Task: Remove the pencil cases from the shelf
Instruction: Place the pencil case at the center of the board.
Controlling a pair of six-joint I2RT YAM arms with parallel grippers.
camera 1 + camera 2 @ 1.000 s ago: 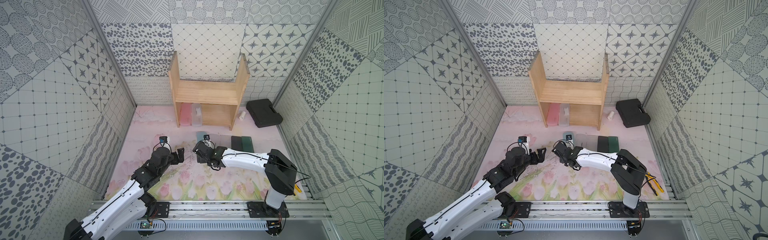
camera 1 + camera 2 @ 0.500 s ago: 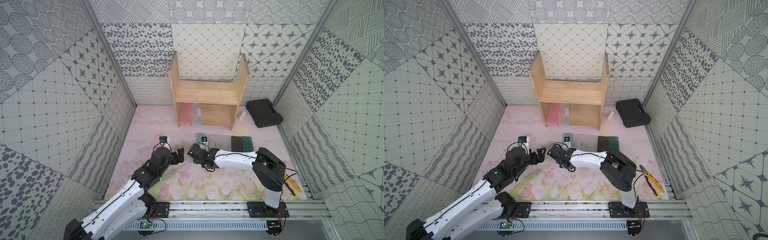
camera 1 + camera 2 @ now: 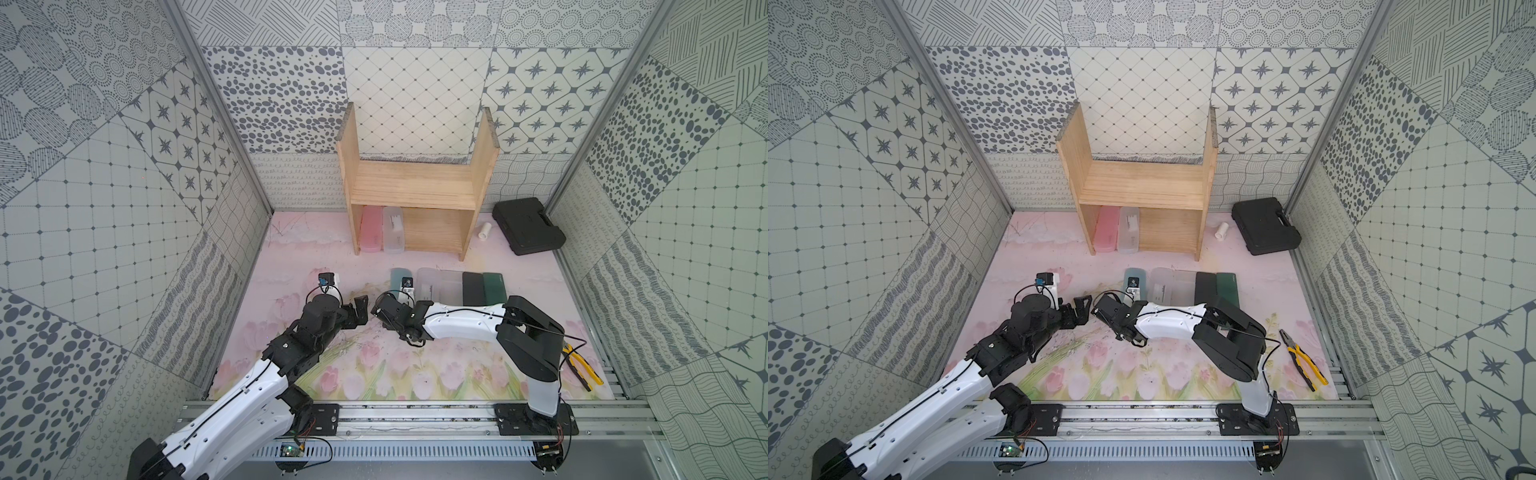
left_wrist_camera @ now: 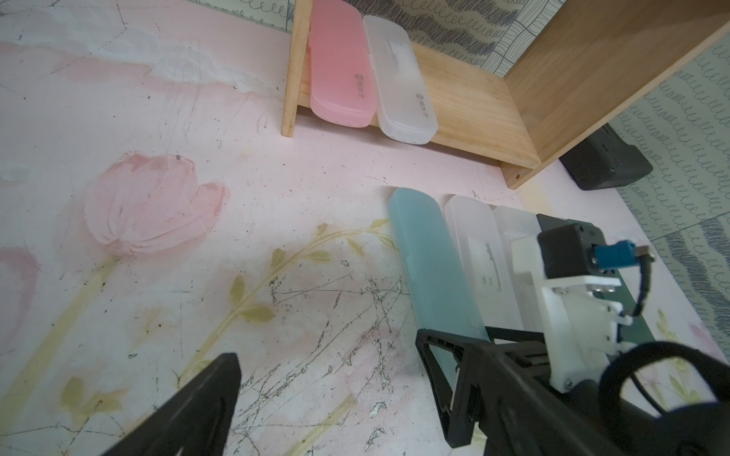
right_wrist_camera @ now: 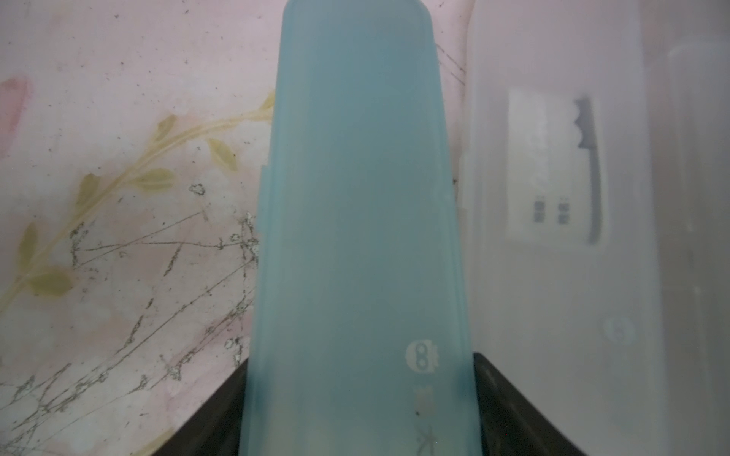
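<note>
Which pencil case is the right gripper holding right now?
The light blue pencil case, end of the row on the mat: the right gripper clamps it. The others lie untouched.

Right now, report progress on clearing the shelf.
Done: two clear cases, black case, green case on the mat. In hand: right tool shut on the blue case. Remaining: pink case and one clear case on the shelf's lower board; left tool open, empty.

The shelf (image 3: 413, 189) of light wood stands upright at the far wall. At the left end of its bottom board, a pink case (image 3: 371, 228) and a frosted clear case (image 3: 393, 230) lie flat, side by side. Nearer, off the shelf, five cases form a tight row, left to right: a light blue case (image 3: 400, 277), a second frosted clear case (image 3: 430, 282), a third frosted clear case (image 3: 451, 284), a black case (image 3: 472, 287) and a dark green case (image 3: 493, 286).
</note>
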